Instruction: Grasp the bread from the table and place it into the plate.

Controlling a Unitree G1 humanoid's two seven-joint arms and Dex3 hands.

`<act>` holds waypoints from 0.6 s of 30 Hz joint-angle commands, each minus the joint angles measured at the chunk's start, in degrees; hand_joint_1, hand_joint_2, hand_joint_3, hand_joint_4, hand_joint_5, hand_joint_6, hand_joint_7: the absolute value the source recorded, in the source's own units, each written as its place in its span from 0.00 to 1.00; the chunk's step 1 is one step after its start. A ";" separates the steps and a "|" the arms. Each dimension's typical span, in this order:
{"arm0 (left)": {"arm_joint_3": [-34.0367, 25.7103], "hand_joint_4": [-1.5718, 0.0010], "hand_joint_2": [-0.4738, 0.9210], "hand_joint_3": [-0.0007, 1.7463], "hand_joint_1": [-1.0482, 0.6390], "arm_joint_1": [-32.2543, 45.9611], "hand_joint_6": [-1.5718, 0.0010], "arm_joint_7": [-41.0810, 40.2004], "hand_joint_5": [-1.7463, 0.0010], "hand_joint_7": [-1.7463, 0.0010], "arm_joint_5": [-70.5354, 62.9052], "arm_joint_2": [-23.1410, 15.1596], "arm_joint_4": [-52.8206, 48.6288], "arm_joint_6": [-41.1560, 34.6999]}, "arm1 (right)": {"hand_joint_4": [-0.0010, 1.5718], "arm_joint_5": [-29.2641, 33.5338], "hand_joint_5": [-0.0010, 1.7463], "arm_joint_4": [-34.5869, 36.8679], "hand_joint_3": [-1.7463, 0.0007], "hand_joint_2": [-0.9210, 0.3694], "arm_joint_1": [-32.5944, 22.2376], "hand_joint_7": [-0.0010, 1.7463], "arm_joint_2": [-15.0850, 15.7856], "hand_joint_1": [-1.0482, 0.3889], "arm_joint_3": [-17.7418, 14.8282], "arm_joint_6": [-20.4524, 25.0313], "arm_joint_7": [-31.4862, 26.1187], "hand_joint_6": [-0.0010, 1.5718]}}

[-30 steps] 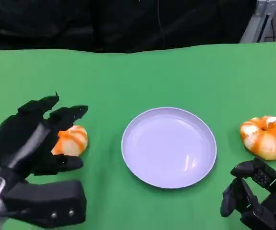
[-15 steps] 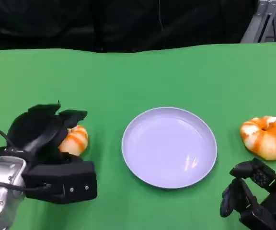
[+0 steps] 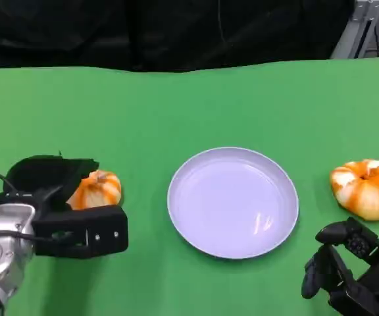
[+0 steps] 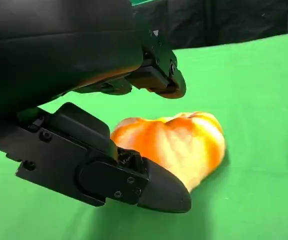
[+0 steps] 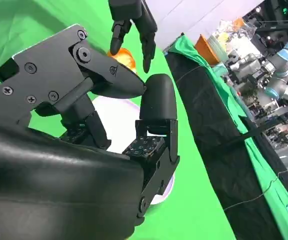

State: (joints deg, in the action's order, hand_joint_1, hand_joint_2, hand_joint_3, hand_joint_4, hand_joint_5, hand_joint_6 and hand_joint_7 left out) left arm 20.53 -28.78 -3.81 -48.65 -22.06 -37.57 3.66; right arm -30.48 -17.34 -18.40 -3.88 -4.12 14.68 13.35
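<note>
Head view: your left hand (image 3: pixel 51 181) has dropped from a raised, spread pose a second ago onto the bread (image 3: pixel 97 189), fingers still spread around it; the grasp is not yet closed, lift not yet made. Bread sits on the green counter (image 3: pixel 176 105), plate (image 3: pixel 233 201) well apart on the hand's far side. Second bread (image 3: pixel 367 188) just beyond your right hand (image 3: pixel 347 270), which sits half curled, holding nothing.

Left wrist view: bread (image 4: pixel 176 145) orange with pale streaks, lobed, between fingers (image 4: pixel 159 80) above and thumb below, touching.

Right wrist view: right hand (image 5: pixel 134 100) fingers loosely bent, unchanged, plate edge just past them
</note>
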 commanded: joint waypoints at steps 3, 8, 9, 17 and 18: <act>1.57 0.77 1.00 0.11 0.06 -2.01 0.70 -2.57 0.99 1.00 1.55 -0.34 -4.64 0.61 | 0.54 -0.36 1.00 -0.26 0.38 0.28 -0.41 0.81 0.59 0.62 -0.66 -0.79 0.59 0.53; 3.10 0.76 1.00 0.12 0.07 -4.17 0.70 -5.22 0.99 1.00 3.28 2.06 -12.09 3.00 | 0.53 -0.76 1.00 0.66 0.42 0.25 0.07 0.81 0.96 0.62 -1.07 -0.69 1.35 0.52; 3.40 0.76 1.00 0.13 0.07 -4.60 0.70 -5.60 0.99 1.00 3.36 2.41 -13.08 3.18 | 0.53 -0.63 1.00 0.73 0.43 0.25 0.11 0.81 1.02 0.62 -1.10 -0.61 1.36 0.52; 5.39 0.75 1.00 0.14 0.08 -6.43 0.70 -7.79 0.99 1.00 4.58 4.60 -18.01 3.86 | 0.53 -0.46 0.99 0.51 0.43 0.25 0.22 0.81 0.71 0.62 -1.03 -0.09 1.02 0.52; 5.60 0.75 1.00 0.14 0.09 -6.58 0.70 -7.97 0.99 1.00 4.69 4.66 -18.42 3.99 | 0.54 -0.43 0.99 0.38 0.42 0.25 0.21 0.80 0.63 0.62 -0.94 0.01 0.89 0.52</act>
State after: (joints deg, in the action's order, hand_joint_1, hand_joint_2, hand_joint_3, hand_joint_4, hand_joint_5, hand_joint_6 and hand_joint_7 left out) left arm 25.37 -34.83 -11.18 -44.50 -17.44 -54.61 6.76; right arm -30.65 -16.72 -18.24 -3.74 -4.81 14.50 14.42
